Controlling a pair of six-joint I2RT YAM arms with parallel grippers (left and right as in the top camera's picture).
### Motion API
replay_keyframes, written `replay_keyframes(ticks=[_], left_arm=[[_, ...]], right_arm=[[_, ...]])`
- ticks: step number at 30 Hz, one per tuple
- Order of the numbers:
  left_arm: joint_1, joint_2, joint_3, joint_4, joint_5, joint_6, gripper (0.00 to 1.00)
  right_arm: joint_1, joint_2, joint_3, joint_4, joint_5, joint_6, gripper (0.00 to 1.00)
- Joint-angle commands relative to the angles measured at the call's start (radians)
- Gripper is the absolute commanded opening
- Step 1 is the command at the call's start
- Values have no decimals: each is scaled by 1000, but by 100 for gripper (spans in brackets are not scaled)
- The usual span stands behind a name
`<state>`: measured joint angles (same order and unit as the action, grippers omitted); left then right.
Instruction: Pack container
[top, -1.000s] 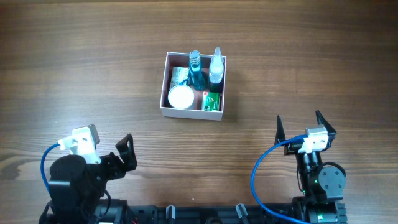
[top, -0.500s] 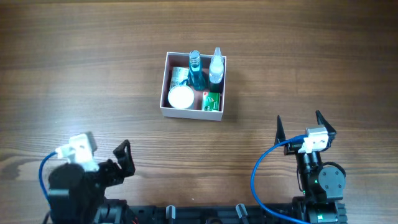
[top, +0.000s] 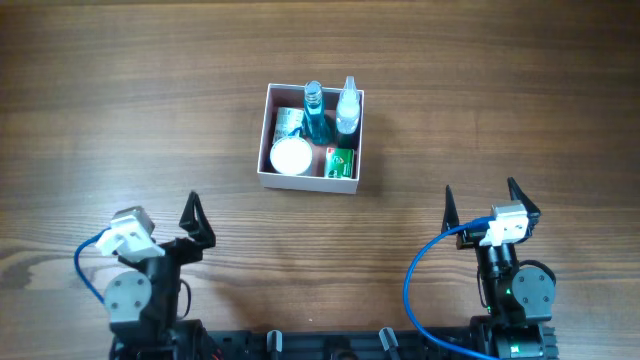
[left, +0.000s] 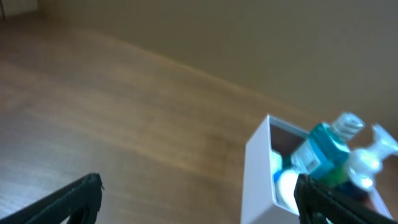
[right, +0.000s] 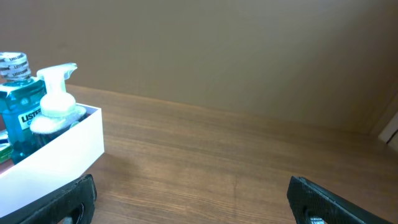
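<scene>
Overhead: left gripper swung back to lower left, fingers wide, empty; right gripper likewise. Container full, packing apparently done.

You have a brown wood-grain table under everything. One thing rests directly on it: the container, a square, shallow box with white outer walls, sitting flat. It lies well ahead of both sets of jaws, forward and inward of each, roughly midway between the two. From the left wrist view its corner shows ahead toward the right fingertip; from the right wrist view it sits ahead toward the left fingertip.
</scene>
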<state>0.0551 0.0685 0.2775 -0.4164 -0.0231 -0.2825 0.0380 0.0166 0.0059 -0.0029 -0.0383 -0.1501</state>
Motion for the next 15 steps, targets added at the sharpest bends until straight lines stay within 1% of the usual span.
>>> replay_keyframes(ticks=[1, 4, 6, 9, 15], left_arm=[[16, -58, -149, 173, -11, 17, 100], [16, -66, -224, 290, -12, 18, 100], [16, -66, -249, 323, -11, 26, 100], [16, -66, -272, 343, 16, 46, 100], [14, -66, -272, 344, 97, 47, 100]], right_arm=[[-5, 4, -1, 5, -15, 19, 100], [-5, 4, -1, 5, -15, 19, 100], [-5, 4, -1, 5, -15, 19, 100], [-5, 4, -1, 5, -15, 19, 99], [-5, 4, -1, 5, -15, 19, 100]])
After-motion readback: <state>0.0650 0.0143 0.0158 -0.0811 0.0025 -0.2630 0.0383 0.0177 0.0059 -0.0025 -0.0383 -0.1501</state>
